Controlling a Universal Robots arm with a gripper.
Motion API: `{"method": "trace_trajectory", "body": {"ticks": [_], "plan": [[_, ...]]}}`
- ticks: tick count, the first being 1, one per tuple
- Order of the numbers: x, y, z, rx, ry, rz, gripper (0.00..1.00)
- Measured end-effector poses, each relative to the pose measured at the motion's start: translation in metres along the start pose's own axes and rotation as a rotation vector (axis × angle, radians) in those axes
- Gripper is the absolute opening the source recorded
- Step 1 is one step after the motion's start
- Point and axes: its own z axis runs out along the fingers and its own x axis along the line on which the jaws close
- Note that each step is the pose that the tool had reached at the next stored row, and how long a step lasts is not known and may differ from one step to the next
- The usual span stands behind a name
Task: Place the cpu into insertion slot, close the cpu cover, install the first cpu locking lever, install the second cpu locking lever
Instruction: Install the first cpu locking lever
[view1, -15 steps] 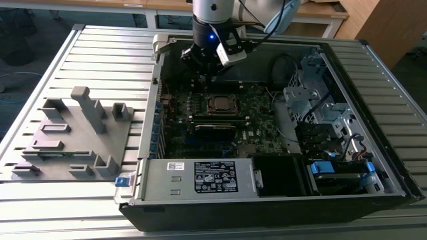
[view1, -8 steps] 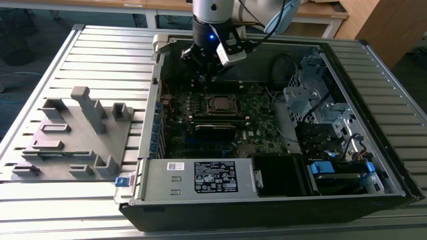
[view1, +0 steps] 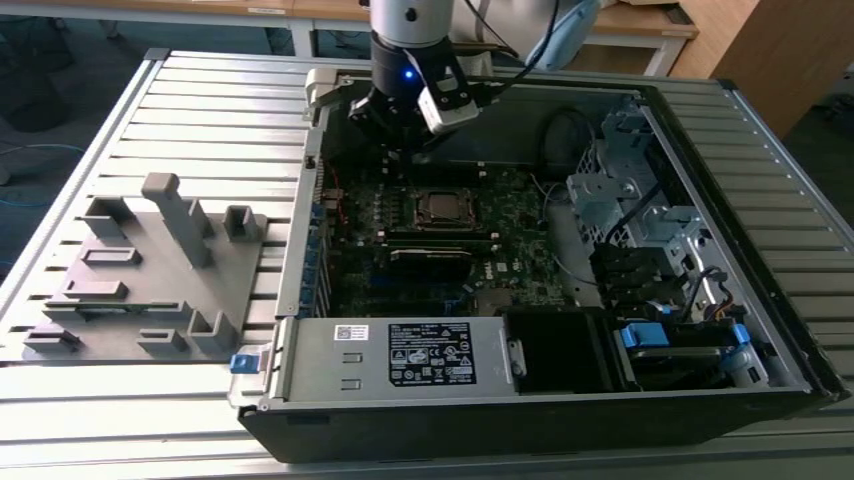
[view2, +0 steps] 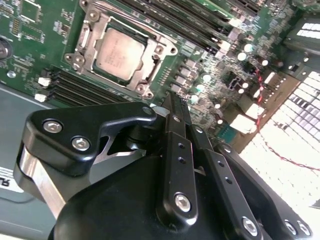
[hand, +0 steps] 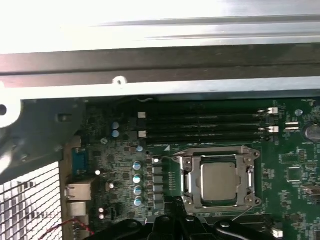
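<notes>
The cpu (view1: 441, 207) (view2: 119, 52) (hand: 218, 181) lies flat in the insertion slot (hand: 186, 201) on the green motherboard (view1: 514, 255), silver top up. The cpu cover (view2: 86, 40) (hand: 188, 176) lies down as a metal frame around the chip's edges. A thin lever rod (hand: 210, 149) runs along one side of the socket. My gripper (view1: 398, 148) (view2: 172, 100) hovers above the board beside the socket, toward the back wall of the case in the exterior view. Its black fingers (view2: 176, 145) are pressed together with nothing between them.
The open computer case (view1: 307, 180) stands on a slatted table. Black memory slots (hand: 205, 127) (view1: 430, 238) flank the socket. A labelled power supply (view1: 427, 355) sits at the front, a drive cage with cables (view1: 627, 215) at the exterior view's right, and a grey fixture (view1: 147, 270) at its left.
</notes>
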Motion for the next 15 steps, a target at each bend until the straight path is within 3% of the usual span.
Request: {"method": "trace_trajectory", "body": {"ticks": [5,7,10,13,15], "plan": [[0.0070,-0.0016,0.0003,-0.0021,-0.0001,0.000,0.10],[0.0085,-0.0025,0.0003,-0.0094,0.0003,0.000,0.10],[0.0101,-0.0047,0.0004,-0.0353,0.0018,0.000,0.10],[0.0109,-0.0076,0.0006,-0.0691,0.0033,0.001,0.10],[0.0115,-0.0097,0.0010,-0.0845,0.0043,0.001,0.10]]}}
